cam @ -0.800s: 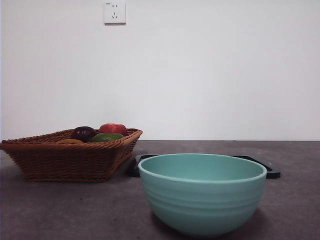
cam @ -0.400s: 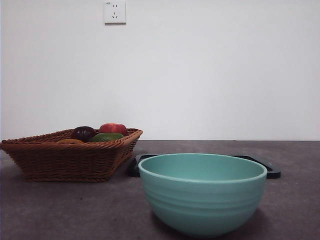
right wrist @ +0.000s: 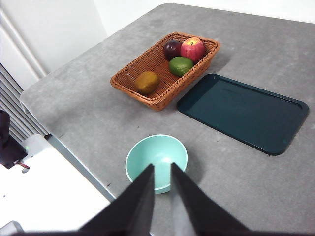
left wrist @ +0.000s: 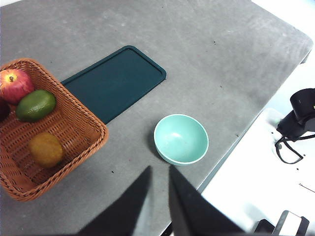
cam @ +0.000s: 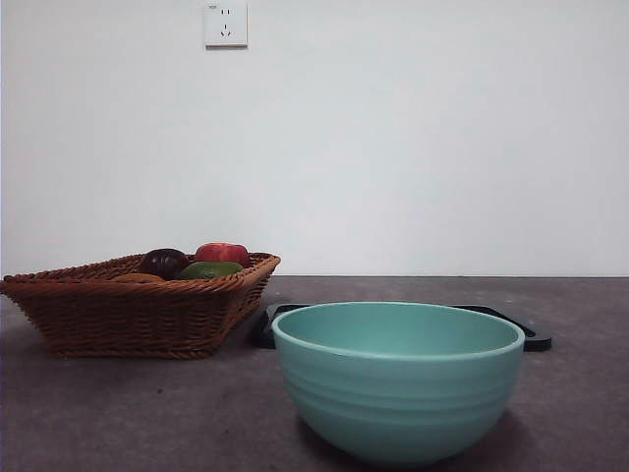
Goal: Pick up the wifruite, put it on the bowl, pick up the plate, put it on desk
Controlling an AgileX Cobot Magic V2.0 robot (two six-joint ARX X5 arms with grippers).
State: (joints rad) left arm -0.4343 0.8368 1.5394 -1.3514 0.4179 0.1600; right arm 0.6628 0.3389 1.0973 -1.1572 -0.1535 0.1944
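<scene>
From the front, the mint-teal bowl (cam: 398, 382) sits close and big on the dark grey desk (cam: 118, 413). It looks empty. Behind it lies a flat dark tray (cam: 536, 339), and only its thin edge shows. To the left stands a brown woven basket (cam: 128, 310). Over its rim peek a dark purple fruit (cam: 163, 262), a red apple (cam: 222, 253) and a green fruit (cam: 209, 269). A sliver of the orange-brown wifruite (cam: 138, 278) shows just above the rim. A white wall socket (cam: 225, 24) is high on the wall. No arm shows here.

From the left wrist, the left gripper (left wrist: 158, 184) hangs high over the near edge of the desk (left wrist: 221, 54). Its two black jaws stand close, with a thin gap between them, and they hold nothing. The wifruite (left wrist: 46, 149) lies inside the basket (left wrist: 83, 132), apart from the green fruit (left wrist: 35, 105) and the apple (left wrist: 14, 84). The tray (left wrist: 115, 81) lies just beside the basket. The bowl (left wrist: 181, 139) sits alone near the desk's edge.

From the right wrist, the right gripper (right wrist: 162, 179) hangs high above the bowl (right wrist: 147, 157). Its jaws are also nearly together, with a small gap, and hold nothing. The wifruite (right wrist: 147, 82) rests in the basket (right wrist: 128, 83) at the end away from the apple (right wrist: 193, 48), the purple fruit (right wrist: 172, 49) and the green fruit (right wrist: 181, 65). The tray (right wrist: 243, 113) lies next to the basket on the desk (right wrist: 88, 113).
</scene>
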